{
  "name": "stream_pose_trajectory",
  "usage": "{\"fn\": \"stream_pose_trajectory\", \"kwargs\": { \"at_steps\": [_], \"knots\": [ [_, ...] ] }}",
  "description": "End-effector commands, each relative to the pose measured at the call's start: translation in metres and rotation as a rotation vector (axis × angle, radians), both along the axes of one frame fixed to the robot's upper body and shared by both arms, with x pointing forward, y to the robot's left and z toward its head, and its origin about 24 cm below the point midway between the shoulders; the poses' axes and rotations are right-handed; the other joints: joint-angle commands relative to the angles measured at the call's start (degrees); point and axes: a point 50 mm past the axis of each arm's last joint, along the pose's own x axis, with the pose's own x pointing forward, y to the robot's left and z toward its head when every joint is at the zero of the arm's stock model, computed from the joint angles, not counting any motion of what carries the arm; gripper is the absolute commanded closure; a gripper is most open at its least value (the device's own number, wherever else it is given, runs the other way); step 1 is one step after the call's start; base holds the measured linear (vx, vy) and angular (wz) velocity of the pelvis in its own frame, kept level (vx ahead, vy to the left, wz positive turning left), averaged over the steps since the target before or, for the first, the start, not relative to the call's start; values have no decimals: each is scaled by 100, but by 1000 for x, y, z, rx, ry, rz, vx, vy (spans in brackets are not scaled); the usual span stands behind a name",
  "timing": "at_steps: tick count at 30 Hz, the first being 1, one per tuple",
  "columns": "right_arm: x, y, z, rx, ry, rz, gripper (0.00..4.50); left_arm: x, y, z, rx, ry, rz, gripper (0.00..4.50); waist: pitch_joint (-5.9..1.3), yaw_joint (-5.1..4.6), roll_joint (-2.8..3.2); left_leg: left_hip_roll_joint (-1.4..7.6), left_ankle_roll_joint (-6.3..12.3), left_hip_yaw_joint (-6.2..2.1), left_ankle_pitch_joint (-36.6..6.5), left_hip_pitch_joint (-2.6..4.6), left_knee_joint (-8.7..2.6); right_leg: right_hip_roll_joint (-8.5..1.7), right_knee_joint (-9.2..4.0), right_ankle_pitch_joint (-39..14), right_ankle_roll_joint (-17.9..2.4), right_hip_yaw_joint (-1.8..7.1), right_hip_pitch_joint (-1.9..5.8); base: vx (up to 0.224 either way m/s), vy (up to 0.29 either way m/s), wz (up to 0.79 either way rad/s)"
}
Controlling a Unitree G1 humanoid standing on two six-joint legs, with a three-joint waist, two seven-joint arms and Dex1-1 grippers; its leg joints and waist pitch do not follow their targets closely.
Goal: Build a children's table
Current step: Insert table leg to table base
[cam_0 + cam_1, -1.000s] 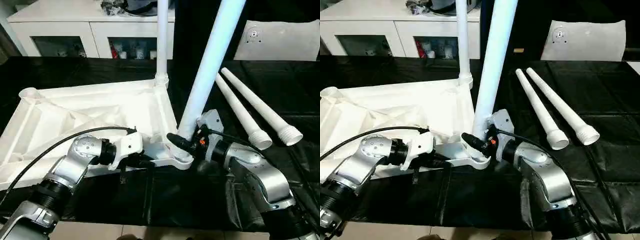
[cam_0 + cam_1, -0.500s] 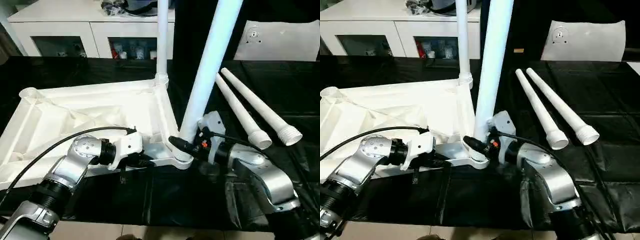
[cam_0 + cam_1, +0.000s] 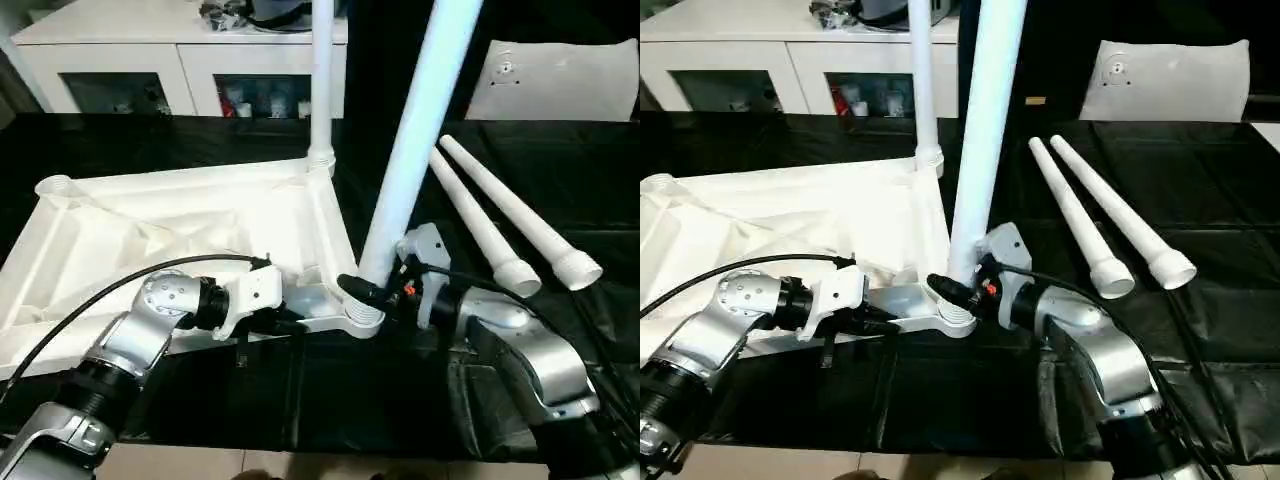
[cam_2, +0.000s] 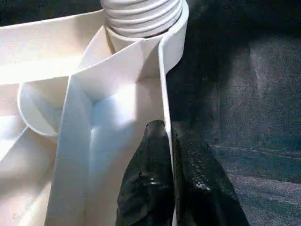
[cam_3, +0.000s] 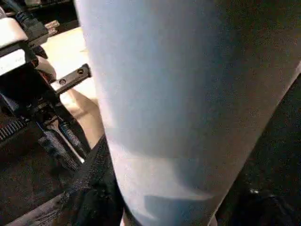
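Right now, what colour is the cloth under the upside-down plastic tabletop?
Black; the shiny black cloth shows best in the left eye view.

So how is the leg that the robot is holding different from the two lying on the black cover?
The held leg stands nearly upright, slightly tilted, its threaded end in the tabletop's near corner socket, with the right gripper around its base. The two loose legs lie flat side by side, touched by nothing, threaded ends free. All are white tapered tubes.

Both upright legs, the near leg [image 3: 408, 160] and the far leg [image 3: 322, 80], are getting chopped off by the top edge. The right claw [image 3: 362, 290] is half hiding behind the near leg's base, and the tabletop [image 3: 150, 230] is running off the left side.
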Motion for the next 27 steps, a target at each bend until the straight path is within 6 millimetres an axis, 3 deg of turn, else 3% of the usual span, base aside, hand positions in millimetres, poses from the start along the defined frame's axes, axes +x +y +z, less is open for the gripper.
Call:
{"fn": "stream_pose_trajectory", "kwargs": {
  "at_steps": [1,7,10,11,16,21,25,26,27],
  "knots": [
    [-2,-3,-16,-9,95,-13,257,-1,-1,4,31,-28,-35,450,-274,-6,-18,601,19,-231,-991,-7,-571,-628,-461,-1758,-1336,384,212,0,0,0],
    [-3,-13,-27,81,176,-84,257,7,1,10,-3,-41,34,450,-277,9,4,604,-24,-219,-1024,-6,-575,-633,-454,-1605,-1422,381,217,0,0,0],
    [-5,-15,-31,105,192,-105,257,8,2,11,-17,-45,52,450,-277,13,33,609,-64,-213,-1093,7,-582,-625,-461,-1609,-1411,381,205,0,0,0],
    [-7,-18,-35,115,199,-128,257,9,2,11,-23,-48,63,450,-280,18,67,609,-81,-217,-1108,10,-583,-625,-454,-1609,-1412,375,206,0,0,0],
    [-16,-24,-45,119,177,-184,257,12,3,12,-26,-72,92,450,-275,35,70,618,-122,-197,-1229,18,-597,-621,-481,-1631,-1384,379,194,0,0,0],
    [-25,-27,-47,0,85,-177,257,14,3,13,-12,-78,87,450,-276,57,91,619,-132,-202,-1240,16,-613,-617,-480,-1662,-1316,379,191,0,0,0],
    [-28,-26,-47,-85,33,-138,258,14,3,12,9,-93,76,450,-274,77,82,622,-107,-202,-1239,14,-617,-622,-488,-1686,-1258,387,199,0,0,0],
    [-28,-25,-46,-142,10,-88,258,15,3,11,26,-100,66,450,-265,70,30,615,-79,-190,-1249,15,-615,-612,-505,-1766,-1246,389,192,0,0,0],
    [-28,-25,-46,-142,10,-88,258,15,3,11,26,-100,66,450,-266,84,47,614,-71,-197,-1229,18,-611,-620,-497,-1789,-1246,389,194,0,0,0]
  ]
}}
